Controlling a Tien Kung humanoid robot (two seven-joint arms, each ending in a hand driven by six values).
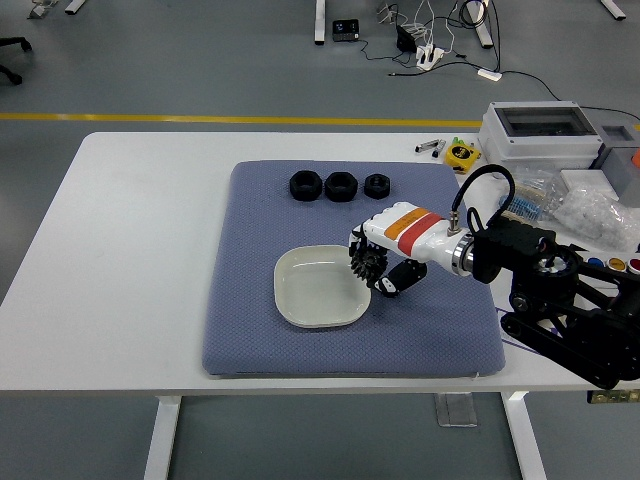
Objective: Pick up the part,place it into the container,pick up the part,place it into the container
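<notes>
A white table [130,250] on white legs stands on a grey floor [180,60] crossed by a yellow line [200,119]. Beyond it, cables and a power strip [428,50] lie on the floor. A grey plastic box [540,135] sits at the table's far right.
</notes>
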